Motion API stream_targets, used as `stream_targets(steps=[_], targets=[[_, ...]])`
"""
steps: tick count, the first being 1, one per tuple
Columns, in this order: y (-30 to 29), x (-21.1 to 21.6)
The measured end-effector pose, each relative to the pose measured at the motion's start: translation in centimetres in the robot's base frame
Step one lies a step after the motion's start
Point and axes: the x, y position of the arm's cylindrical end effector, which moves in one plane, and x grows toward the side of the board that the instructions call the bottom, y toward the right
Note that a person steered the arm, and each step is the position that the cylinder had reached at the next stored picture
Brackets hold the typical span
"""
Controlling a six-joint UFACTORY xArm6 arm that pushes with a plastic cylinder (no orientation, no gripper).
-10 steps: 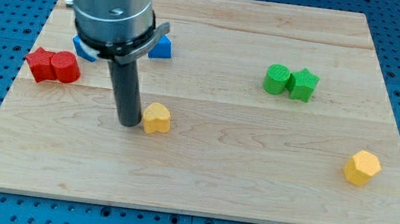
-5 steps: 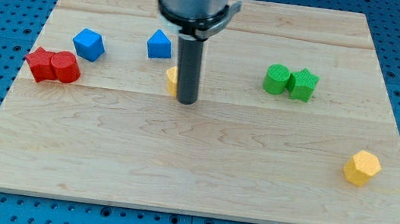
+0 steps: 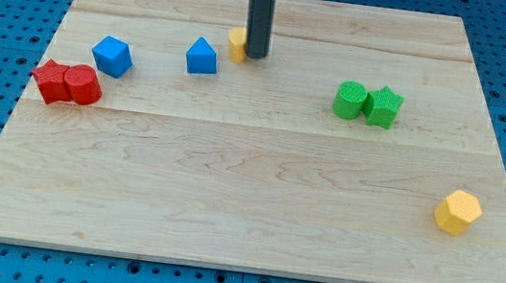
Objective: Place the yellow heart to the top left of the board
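Eight blocks sit on the wooden board [image 3: 254, 209]: two red, two blue, two green and two yellow. The red pair [image 3: 67, 83] touch each other near the view's left edge; the left one looks star-like and the right one rounder, though neither shape is sure. A blue cube [image 3: 112, 56] lies up and to the right of them, and a blue block with a peaked top [image 3: 201, 57] sits further right, apart from the cube. A green cylinder [image 3: 350, 100] and a green star [image 3: 384, 106] touch on the view's right half. A yellow hexagon [image 3: 458, 211] stands alone near the bottom right.

The yellow heart [image 3: 236, 43] is in the upper middle of the board, just right of the peaked blue block and well short of the top left corner. Only a sliver of it shows, since the rod covers its right side, so its heart shape cannot be made out here.

The arm carries no pincer, so there are no jaws to be apart or together and nothing is clamped; it ends in a dark rod. The arm above the rod is cut off by the view's top. The tip [image 3: 256, 56] rests on the board against the heart's right side, well apart from all other blocks.
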Motion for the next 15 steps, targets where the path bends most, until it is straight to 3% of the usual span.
stream_targets(steps=[1,3,6,7,8,10,11,12,13,15], targets=[[-4.3,-3.3],[-3.8,0.5],[-9.2,0.6],[-4.6,1.1],[-1.7,-0.3],[-13.8,-5.9],[-14.7,-5.2],[-8.9,-5.5],[-10.9,-10.2],[-13.4,-10.3]])
